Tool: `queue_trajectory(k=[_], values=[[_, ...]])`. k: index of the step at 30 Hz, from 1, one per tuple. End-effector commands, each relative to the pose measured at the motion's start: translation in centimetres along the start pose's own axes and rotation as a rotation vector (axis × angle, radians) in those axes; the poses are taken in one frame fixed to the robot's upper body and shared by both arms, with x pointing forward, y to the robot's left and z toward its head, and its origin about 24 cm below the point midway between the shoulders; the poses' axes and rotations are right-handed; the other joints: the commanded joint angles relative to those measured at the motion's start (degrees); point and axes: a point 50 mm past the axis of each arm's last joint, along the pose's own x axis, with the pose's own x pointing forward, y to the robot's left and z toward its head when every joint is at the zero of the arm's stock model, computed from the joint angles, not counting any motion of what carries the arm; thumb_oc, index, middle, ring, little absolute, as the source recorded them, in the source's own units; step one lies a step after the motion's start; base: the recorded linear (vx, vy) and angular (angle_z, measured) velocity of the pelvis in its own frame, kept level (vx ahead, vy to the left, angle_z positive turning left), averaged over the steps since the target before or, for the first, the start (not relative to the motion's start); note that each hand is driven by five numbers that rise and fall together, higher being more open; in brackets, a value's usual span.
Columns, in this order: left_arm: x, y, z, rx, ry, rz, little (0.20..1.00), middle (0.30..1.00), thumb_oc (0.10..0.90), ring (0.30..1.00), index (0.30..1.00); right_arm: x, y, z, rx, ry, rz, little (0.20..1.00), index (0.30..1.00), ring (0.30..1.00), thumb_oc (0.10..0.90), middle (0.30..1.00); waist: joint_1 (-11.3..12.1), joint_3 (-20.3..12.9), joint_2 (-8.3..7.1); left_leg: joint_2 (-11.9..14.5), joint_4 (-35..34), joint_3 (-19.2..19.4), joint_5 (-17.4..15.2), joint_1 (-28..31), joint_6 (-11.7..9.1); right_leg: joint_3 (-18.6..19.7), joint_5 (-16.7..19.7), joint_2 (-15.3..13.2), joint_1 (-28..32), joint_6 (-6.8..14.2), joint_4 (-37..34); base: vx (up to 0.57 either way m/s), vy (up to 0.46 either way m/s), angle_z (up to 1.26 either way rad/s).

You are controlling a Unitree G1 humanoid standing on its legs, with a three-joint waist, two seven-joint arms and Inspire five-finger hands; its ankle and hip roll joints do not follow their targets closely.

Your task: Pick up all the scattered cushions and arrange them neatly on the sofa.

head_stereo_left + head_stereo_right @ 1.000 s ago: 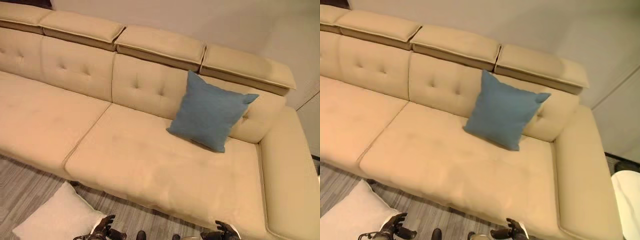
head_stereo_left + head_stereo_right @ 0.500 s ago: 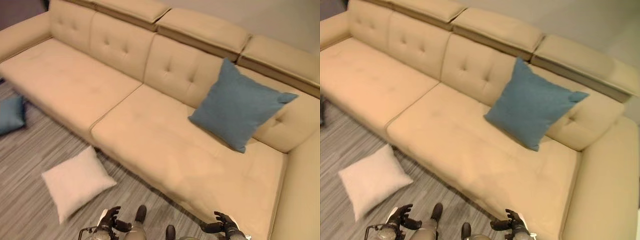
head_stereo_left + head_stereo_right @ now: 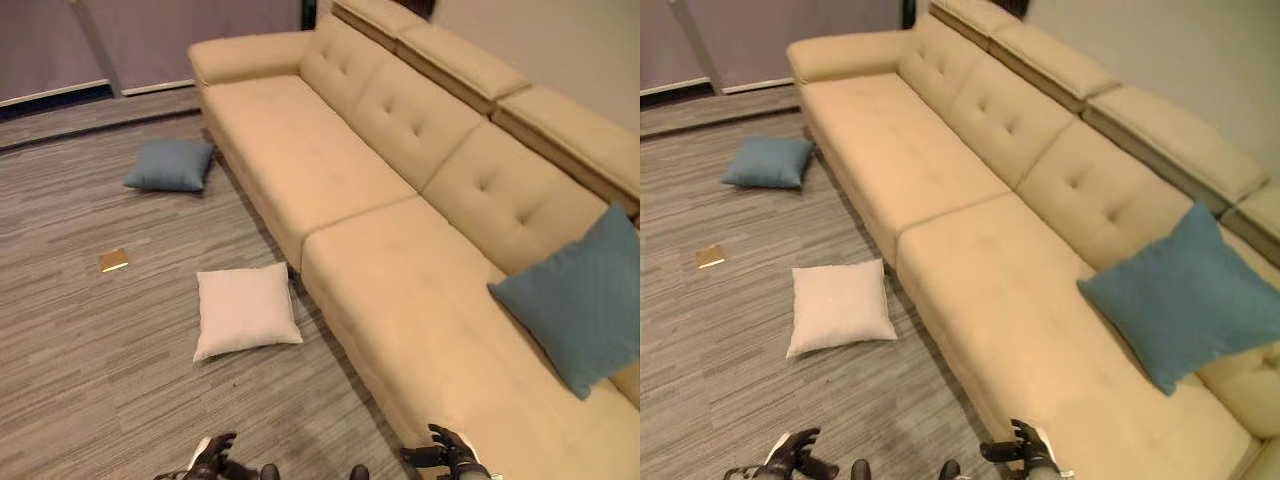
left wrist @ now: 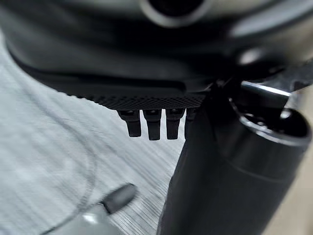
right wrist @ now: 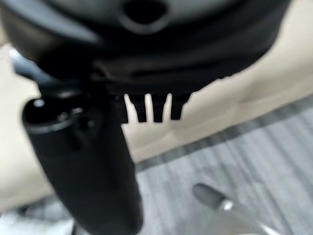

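Cushions are not all on the sofa (image 3: 400, 260) yet. One blue cushion (image 3: 580, 300) leans on the sofa's back. A white cushion (image 3: 245, 310) lies on the floor just beside the sofa's front. Another blue one (image 3: 170, 165) lies on the floor near the sofa's far end. Your left hand (image 3: 210, 460) and right hand (image 3: 445, 458) are low, fingers loose and apart, holding nothing. I think you are picking the next cushion. Go for the white one: step close, bend down, grab it.
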Motion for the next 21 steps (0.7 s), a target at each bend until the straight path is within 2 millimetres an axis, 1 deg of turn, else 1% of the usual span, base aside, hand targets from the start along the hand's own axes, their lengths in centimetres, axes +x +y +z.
queue_trajectory(k=[1, 2, 4, 7, 8, 9, 10, 11, 12, 13, 14, 15, 17, 18, 19, 21], values=[[0.5, 1.5, 2.5, 0.010, -0.090, 0.049, 0.900, 0.900, 0.800, 0.900, 0.900, 0.2, -1.2, 1.3, 0.005, -0.065, -0.035, 0.900, 0.900, 0.900, 0.800, 0.900, -2.12, 0.49, -0.37, -2.59, 1.38, -4.14, -6.12, 0.44, -2.18, 9.72, 7.98, 9.05, 3.66, -0.46, -14.02, 0.06, 0.063, 0.91], [0.6, 1.7, 2.6, 0.018, -0.095, 0.052, 0.900, 0.900, 0.800, 0.900, 0.900, 0.2, -1.2, 1.1, 0.010, -0.061, -0.034, 0.900, 0.900, 0.900, 0.800, 0.900, -2.27, 0.41, -0.22, -2.83, 0.83, -5.13, -5.84, 0.63, -2.29, 10.97, 7.85, 9.40, 4.07, -0.76, -14.05, 0.06, 0.025, 1.40], [0.6, 1.9, 2.7, 0.023, -0.098, 0.056, 0.900, 0.900, 0.800, 0.900, 0.900, 0.1, -1.2, 1.0, 0.009, -0.059, -0.030, 0.900, 0.900, 0.900, 0.800, 0.900, -2.26, 0.38, 0.06, -3.09, 0.61, -6.87, -5.49, 0.84, -2.55, 10.80, 7.87, 9.59, 3.99, -1.05, -13.43, 0.09, -0.030, 1.38], [0.6, 1.8, 2.6, 0.005, -0.096, 0.058, 0.900, 0.900, 0.800, 0.900, 0.900, 0.0, -1.1, 0.3, -0.008, -0.042, -0.023, 0.900, 0.900, 0.900, 0.800, 0.900, -2.36, 0.27, 0.13, -3.52, 2.04, -8.19, -6.51, 1.10, -3.28, 8.87, 7.55, 8.77, 5.10, -1.43, -14.23, 0.10, -0.047, 0.42], [0.5, 1.7, 2.6, -0.006, -0.095, 0.058, 0.900, 0.900, 0.800, 0.900, 0.900, 0.0, -1.1, 0.2, -0.008, -0.040, -0.026, 0.900, 0.900, 0.900, 0.800, 0.900, -2.33, 0.45, 0.01, -3.75, 3.74, -8.18, -7.08, 0.73, -3.60, 8.35, 7.43, 8.39, 5.38, -1.66, -14.35, 0.06, -0.025, 0.53], [0.5, 1.7, 2.6, -0.006, -0.095, 0.058, 0.900, 0.900, 0.800, 0.900, 0.900, 0.0, -1.1, 0.2, -0.008, -0.040, -0.026, 0.900, 0.900, 0.900, 0.800, 0.900, -2.33, 0.45, 0.01, -3.75, 3.74, -8.18, -7.08, 0.73, -3.60, 8.35, 7.43, 8.39, 5.38, -1.66, -14.35, 0.05, -0.019, 0.80], [0.5, 1.6, 2.7, -0.017, -0.098, 0.056, 0.900, 0.900, 0.800, 0.900, 0.900, -0.1, -1.3, 0.1, -0.009, -0.040, -0.030, 0.900, 0.900, 0.900, 0.800, 0.900, -2.59, 0.82, -0.06, -3.88, 6.16, -7.68, -7.85, -0.17, -4.07, 7.47, 7.12, 7.88, 5.88, -1.84, -14.55, 0.02, -0.018, 0.78], [0.6, 1.5, 2.9, -0.030, -0.104, 0.056, 0.900, 0.900, 0.800, 0.900, 0.900, 0.0, -1.6, 0.2, -0.016, -0.042, -0.037, 0.900, 0.900, 0.900, 0.800, 0.900, -2.46, 1.42, -0.23, -3.86, 9.15, -6.31, -8.45, -1.77, -4.66, 6.22, 6.93, 7.10, 6.40, -1.92, -14.76, 0.02, -0.018, 0.70], [0.6, 1.5, 2.9, -0.030, -0.104, 0.056, 0.900, 0.900, 0.800, 0.900, 0.900, 0.0, -1.6, 0.2, -0.016, -0.042, -0.037, 0.900, 0.900, 0.900, 0.800, 0.900, -2.46, 1.42, -0.23, -3.86, 9.15, -6.31, -8.45, -1.77, -4.66, 6.22, 6.93, 7.10, 6.40, -1.92, -14.76, 0.02, -0.004, 0.81], [0.5, 0.9, 2.7, -0.043, -0.092, 0.047, 0.900, 0.900, 0.800, 0.900, 0.900, 0.1, -2.1, 0.2, -0.027, -0.032, -0.054, 0.900, 0.900, 0.900, 0.800, 0.900, -2.19, 2.06, -0.56, -2.29, 13.48, -0.41, -8.57, -5.40, -5.09, 2.73, 6.55, 5.21, 7.97, -2.15, -15.45, 0.02, 0.004, 1.02], [0.5, 0.9, 2.7, -0.043, -0.092, 0.047, 0.900, 0.900, 0.800, 0.900, 0.900, 0.1, -2.1, 0.2, -0.027, -0.032, -0.054, 0.900, 0.900, 0.900, 0.800, 0.900, -2.20, 2.06, -0.56, -2.29, 13.49, -0.42, -8.58, -5.41, -5.09, 2.73, 6.55, 5.21, 7.97, -2.15, -15.45, 0.11, 0.022, 1.32], [0.4, 0.7, 1.8, -0.037, -0.061, 0.041, 0.900, 0.900, 0.800, 0.900, 0.900, 0.1, -2.1, 0.1, -0.038, -0.022, -0.056, 0.900, 0.900, 0.900, 0.800, 0.900, -1.59, 1.42, -0.37, -0.25, 11.08, 3.12, -7.21, -6.18, -4.45, 0.59, 6.16, 4.60, 9.25, -1.92, -16.34, 0.15, 0.032, 0.88], [0.2, 0.7, 0.9, -0.033, -0.031, 0.043, 0.900, 0.900, 0.800, 0.900, 0.900, 0.0, -1.9, -0.1, -0.047, -0.013, -0.051, 0.900, 0.900, 0.900, 0.800, 0.900, -1.07, 0.68, -0.33, 0.59, 8.92, 4.48, -5.13, -7.47, -4.39, -0.36, 5.56, 4.50, 10.08, -1.85, -16.94, 0.17, 0.043, 0.41], [0.2, 0.7, 0.9, -0.033, -0.031, 0.044, 0.900, 0.900, 0.800, 0.900, 0.900, 0.0, -1.9, -0.1, -0.047, -0.013, -0.051, 0.900, 0.900, 0.900, 0.800, 0.900, -1.14, 0.63, -0.36, 0.55, 8.88, 4.44, -5.09, -7.50, -4.38, -0.41, 5.54, 4.47, 10.06, -1.85, -16.95, 0.18, 0.076, 0.62], [0.2, 0.8, 0.6, -0.044, -0.021, 0.052, 0.900, 0.900, 0.800, 0.900, 0.900, 0.1, -1.9, -0.1, -0.050, -0.010, -0.052, 0.900, 0.900, 0.900, 0.800, 0.900, -0.56, 0.71, -0.63, 1.53, 9.54, 6.14, -2.90, -11.14, -4.76, -0.83, 4.76, 4.15, 11.10, -2.03, -17.21, 0.20, 0.116, 0.69], [0.0, 0.9, -0.4, -0.043, 0.014, 0.051, 0.900, 0.900, 0.800, 0.900, 0.900, 0.0, -1.6, -0.3, -0.065, -0.002, -0.042, 0.900, 0.900, 0.900, 0.800, 0.900, -0.12, 0.04, -0.27, 1.60, 7.19, 6.49, -2.96, -9.43, -4.33, -0.98, 3.88, 4.14, 12.04, -1.85, -16.74, 0.26, 0.163, 0.53]])
